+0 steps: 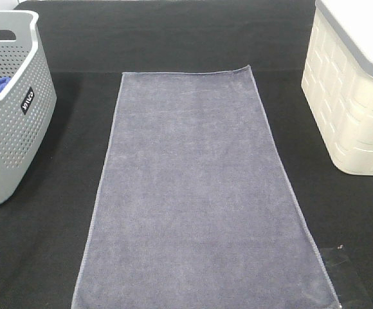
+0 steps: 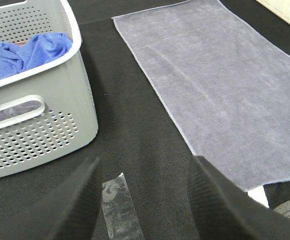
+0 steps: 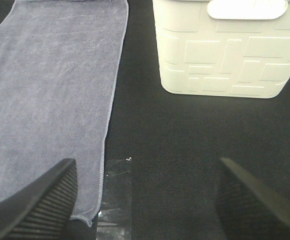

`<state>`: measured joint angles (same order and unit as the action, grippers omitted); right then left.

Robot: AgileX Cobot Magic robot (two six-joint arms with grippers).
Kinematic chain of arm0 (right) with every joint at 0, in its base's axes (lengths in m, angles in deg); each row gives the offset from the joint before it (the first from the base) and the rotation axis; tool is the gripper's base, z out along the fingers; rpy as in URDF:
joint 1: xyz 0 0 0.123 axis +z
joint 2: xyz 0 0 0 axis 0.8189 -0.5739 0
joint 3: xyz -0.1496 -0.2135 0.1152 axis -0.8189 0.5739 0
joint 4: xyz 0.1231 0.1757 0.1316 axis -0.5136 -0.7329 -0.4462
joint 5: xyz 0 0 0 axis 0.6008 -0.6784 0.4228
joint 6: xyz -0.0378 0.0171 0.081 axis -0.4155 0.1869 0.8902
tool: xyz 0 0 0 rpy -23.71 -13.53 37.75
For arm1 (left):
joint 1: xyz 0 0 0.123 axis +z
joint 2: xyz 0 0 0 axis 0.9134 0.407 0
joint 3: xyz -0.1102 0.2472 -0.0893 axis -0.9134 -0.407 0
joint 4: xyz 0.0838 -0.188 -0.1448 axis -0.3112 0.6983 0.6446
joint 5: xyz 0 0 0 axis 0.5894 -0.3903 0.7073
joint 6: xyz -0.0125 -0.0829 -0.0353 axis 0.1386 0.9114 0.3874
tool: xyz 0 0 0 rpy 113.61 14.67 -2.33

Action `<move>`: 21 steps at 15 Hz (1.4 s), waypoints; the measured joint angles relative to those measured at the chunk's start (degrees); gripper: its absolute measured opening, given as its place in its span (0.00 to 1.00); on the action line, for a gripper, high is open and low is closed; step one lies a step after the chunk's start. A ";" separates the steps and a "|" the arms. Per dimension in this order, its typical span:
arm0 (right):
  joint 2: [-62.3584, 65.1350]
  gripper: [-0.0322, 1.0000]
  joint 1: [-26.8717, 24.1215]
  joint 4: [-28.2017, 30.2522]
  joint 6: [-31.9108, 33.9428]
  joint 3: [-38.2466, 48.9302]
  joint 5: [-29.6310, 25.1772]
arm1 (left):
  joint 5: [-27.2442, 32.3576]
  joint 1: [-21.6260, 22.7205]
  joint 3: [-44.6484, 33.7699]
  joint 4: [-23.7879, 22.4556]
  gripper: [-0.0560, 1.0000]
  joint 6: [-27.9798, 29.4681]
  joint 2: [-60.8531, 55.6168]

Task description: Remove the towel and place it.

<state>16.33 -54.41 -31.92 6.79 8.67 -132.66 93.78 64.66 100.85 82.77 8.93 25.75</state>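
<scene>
The grey-lavender towel (image 1: 199,193) lies spread flat on the black table, running from the far middle down to the near edge. It also shows in the left wrist view, towel (image 2: 225,85), and in the right wrist view, towel (image 3: 50,95). My left gripper (image 2: 145,200) hovers open above the black mat between the grey basket and the towel's near left part, holding nothing. My right gripper (image 3: 145,200) is open wide over the mat beside the towel's near right corner, empty. Neither arm appears in the exterior high view.
A grey perforated basket (image 1: 9,109) stands at the left with a bright blue cloth (image 2: 25,52) inside. A cream bin (image 1: 354,96) stands at the right. Clear tape patches (image 2: 117,205) (image 3: 115,190) mark the mat near the front corners.
</scene>
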 joint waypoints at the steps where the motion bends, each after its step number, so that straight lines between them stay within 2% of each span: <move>1: 0.06 0.72 0.00 0.00 0.00 0.00 0.00 | 0.00 0.00 0.00 0.00 0.54 0.00 0.00; 9: 0.11 0.72 0.11 0.00 0.00 0.00 0.00 | 0.00 0.00 0.00 -0.11 0.54 0.00 0.00; 12: 0.11 0.72 3.72 -0.06 0.00 0.00 0.00 | 0.00 0.00 0.00 -0.11 0.54 0.00 0.00; 16: 0.11 0.72 0.86 -0.06 0.00 0.00 0.00 | 0.00 0.00 0.00 -0.11 0.54 0.00 0.00; 21: 0.11 0.72 0.86 -0.17 0.00 0.00 0.00 | 0.00 0.00 0.00 -0.11 0.54 0.00 0.00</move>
<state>16.44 -53.55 -32.09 6.79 8.67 -132.66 93.78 64.66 100.85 82.65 8.93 25.75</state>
